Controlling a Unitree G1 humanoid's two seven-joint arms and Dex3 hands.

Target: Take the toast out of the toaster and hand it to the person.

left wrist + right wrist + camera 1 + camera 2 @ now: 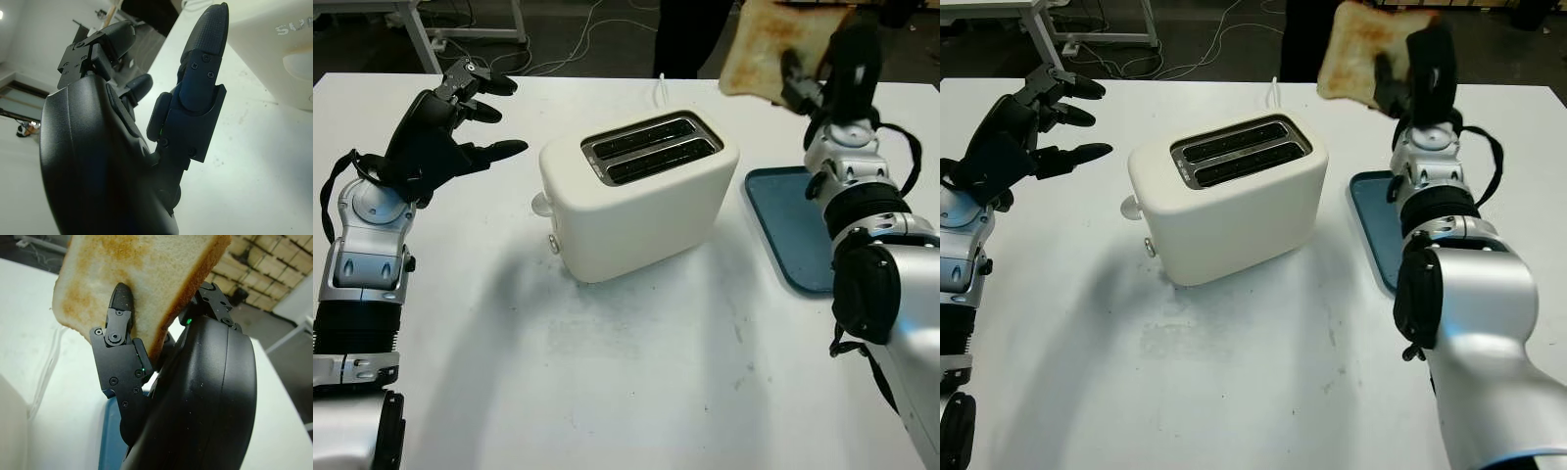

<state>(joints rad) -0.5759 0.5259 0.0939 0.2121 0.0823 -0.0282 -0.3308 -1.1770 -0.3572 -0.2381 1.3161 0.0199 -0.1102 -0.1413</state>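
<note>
Landmark: toaster, white, 2 slots, standing on the white table approx. centre. Both slots show dark, no bread visible in them. Lever knob on the toaster's end wall toward the left arm.

Right hand: raised high, beyond and to the right of the toaster, well above table level. Fingers pinched onto the toast; in the right wrist view one fingertip presses against the browned face, w/ the other fingers behind the slice. Toast is clear of the toaster, held roughly upright and slightly tilted, upper edge reaching the top of the head views. A dark-clothed person stands at the far table edge, behind the toaster; no hand of theirs can be made out.

Left hand: open, holding nothing, to the left of the toaster and apart from it, at approx. toaster-top height. Fingers point toward the toaster's end wall, not touching it.

Blue tray: flat on the table, just right of the toaster, partly covered by the right forearm.

White cord runs off behind the toaster toward the far table edge.
</note>
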